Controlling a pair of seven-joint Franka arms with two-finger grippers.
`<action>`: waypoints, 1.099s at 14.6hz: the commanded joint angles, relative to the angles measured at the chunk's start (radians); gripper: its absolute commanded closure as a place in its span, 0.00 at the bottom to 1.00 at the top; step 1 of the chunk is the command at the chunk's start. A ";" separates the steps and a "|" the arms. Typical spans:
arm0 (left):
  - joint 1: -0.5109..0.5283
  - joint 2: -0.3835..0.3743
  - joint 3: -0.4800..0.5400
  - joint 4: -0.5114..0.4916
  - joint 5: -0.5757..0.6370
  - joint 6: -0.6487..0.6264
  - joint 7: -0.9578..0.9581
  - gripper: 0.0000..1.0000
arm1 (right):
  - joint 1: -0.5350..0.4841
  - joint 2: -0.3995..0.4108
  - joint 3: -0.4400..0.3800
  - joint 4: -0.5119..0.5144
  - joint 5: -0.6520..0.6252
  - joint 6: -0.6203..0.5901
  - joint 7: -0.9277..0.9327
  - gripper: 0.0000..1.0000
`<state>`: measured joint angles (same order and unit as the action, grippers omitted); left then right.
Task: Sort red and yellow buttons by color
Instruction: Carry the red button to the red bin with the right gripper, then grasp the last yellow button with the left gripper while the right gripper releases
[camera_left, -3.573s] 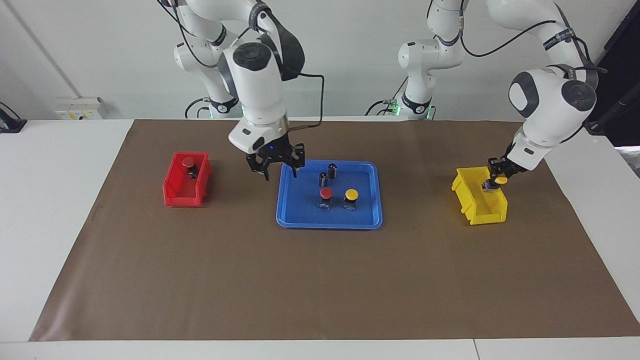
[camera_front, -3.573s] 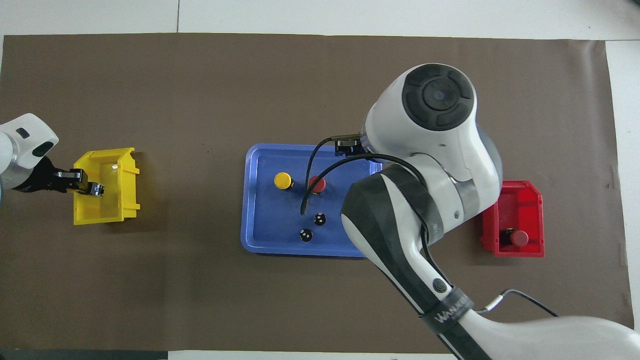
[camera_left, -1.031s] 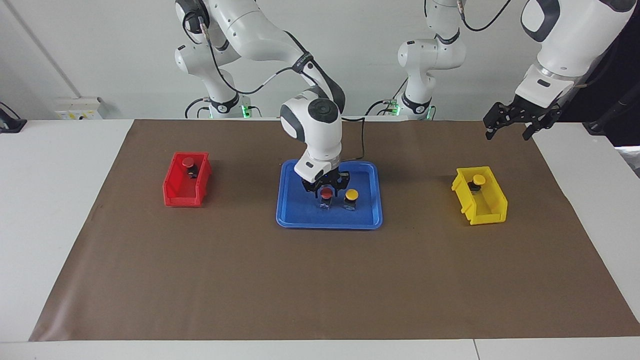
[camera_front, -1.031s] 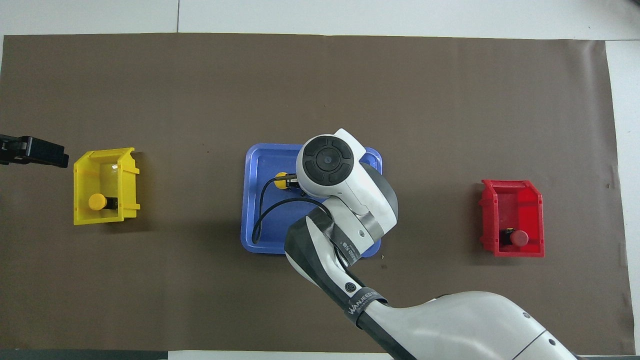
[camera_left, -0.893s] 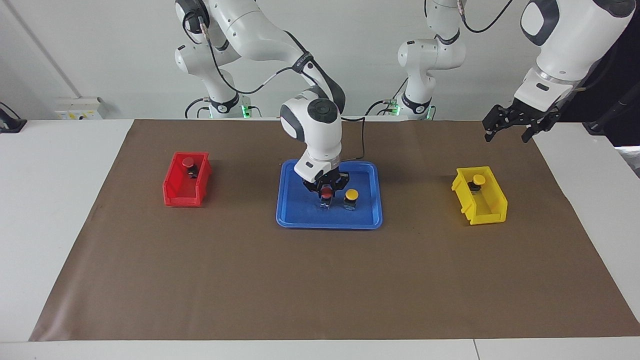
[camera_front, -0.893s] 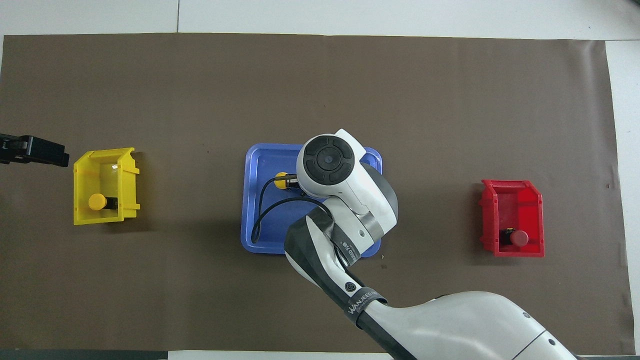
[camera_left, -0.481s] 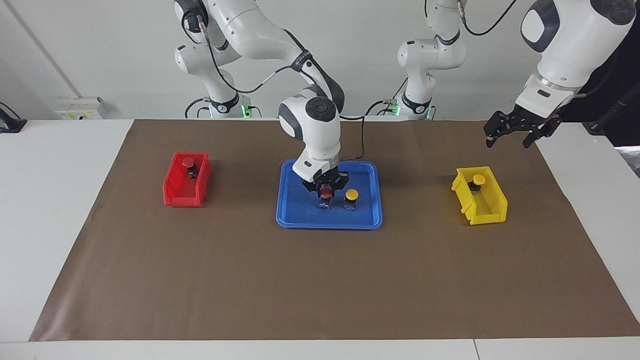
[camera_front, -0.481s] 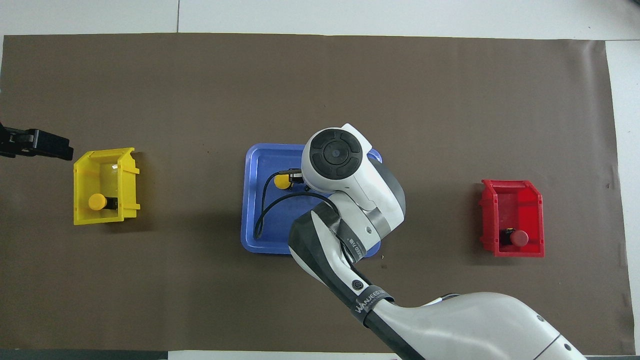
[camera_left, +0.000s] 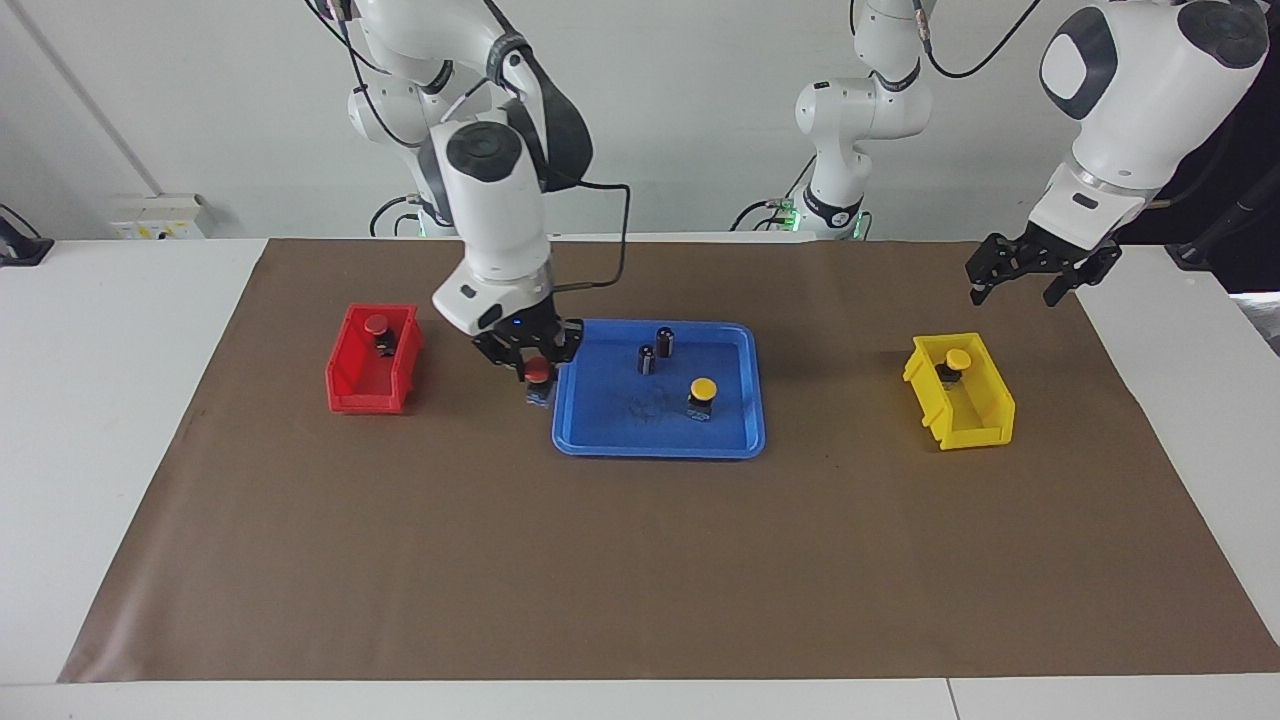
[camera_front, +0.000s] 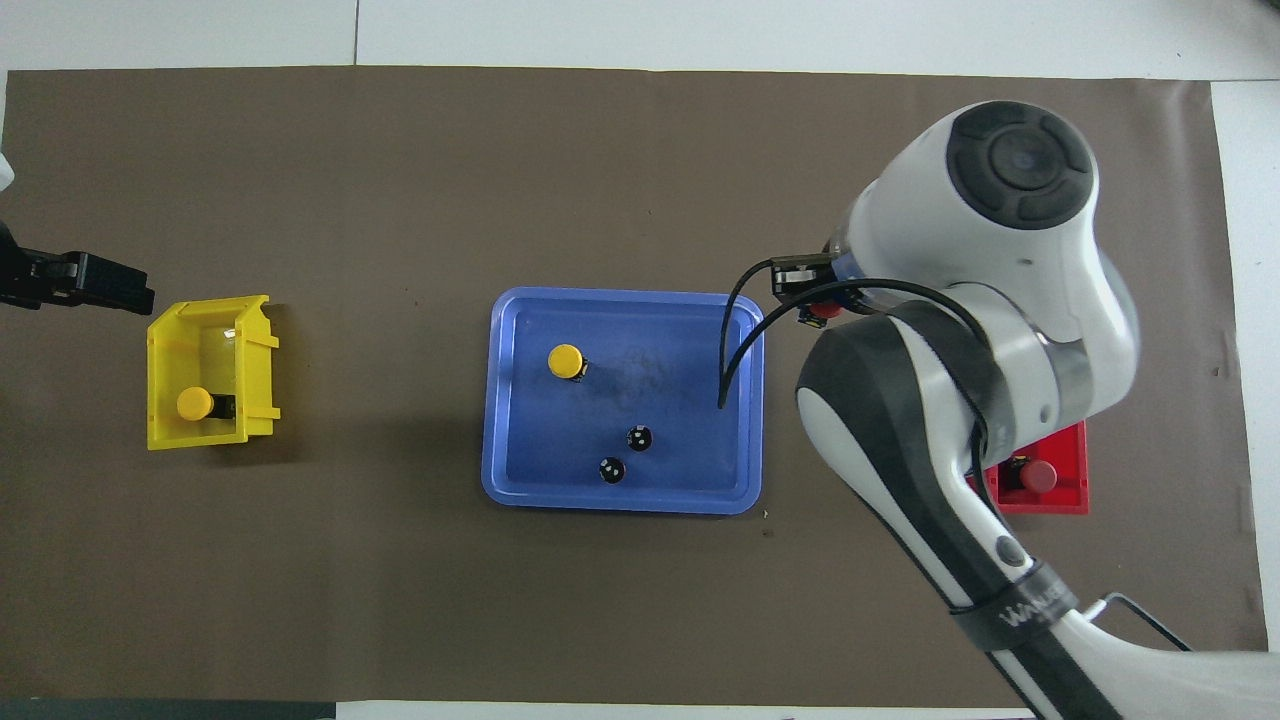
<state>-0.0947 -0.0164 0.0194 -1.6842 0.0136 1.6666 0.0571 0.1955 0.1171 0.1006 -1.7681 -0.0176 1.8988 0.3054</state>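
Observation:
My right gripper (camera_left: 537, 366) is shut on a red button (camera_left: 540, 374) and holds it in the air over the mat, between the blue tray (camera_left: 600, 425) and the red bin (camera_left: 365, 390). In the overhead view the held red button (camera_front: 823, 311) peeks out under the right gripper (camera_front: 812, 297). A second red button (camera_left: 376, 324) lies in the red bin. One yellow button (camera_left: 704, 388) stands in the tray. Another yellow button (camera_left: 958, 360) lies in the yellow bin (camera_left: 975, 415). My left gripper (camera_left: 1030, 275) is open and empty, raised beside the yellow bin.
Two dark capless cylinders (camera_left: 665, 340) (camera_left: 647, 358) stand in the tray, nearer to the robots than the yellow button. In the overhead view my right arm covers part of the red bin (camera_front: 1060, 500). A brown mat (camera_left: 640, 560) covers the table.
My right gripper lifted the red button out of the tray and carried it toward the red bin. Earlier my left gripper let go of a yellow button in the yellow bin and rose.

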 joint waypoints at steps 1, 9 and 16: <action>-0.147 -0.007 0.005 -0.090 -0.011 0.114 -0.203 0.00 | -0.134 -0.155 0.013 -0.206 0.010 0.028 -0.177 0.81; -0.505 0.226 0.005 -0.155 -0.011 0.427 -0.678 0.00 | -0.355 -0.248 0.011 -0.447 0.042 0.163 -0.413 0.81; -0.577 0.276 0.004 -0.206 -0.012 0.536 -0.732 0.00 | -0.393 -0.264 0.008 -0.536 0.059 0.247 -0.457 0.81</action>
<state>-0.6437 0.2525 0.0057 -1.8606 0.0069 2.1560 -0.6511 -0.1798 -0.1142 0.0980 -2.2589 0.0202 2.1115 -0.1156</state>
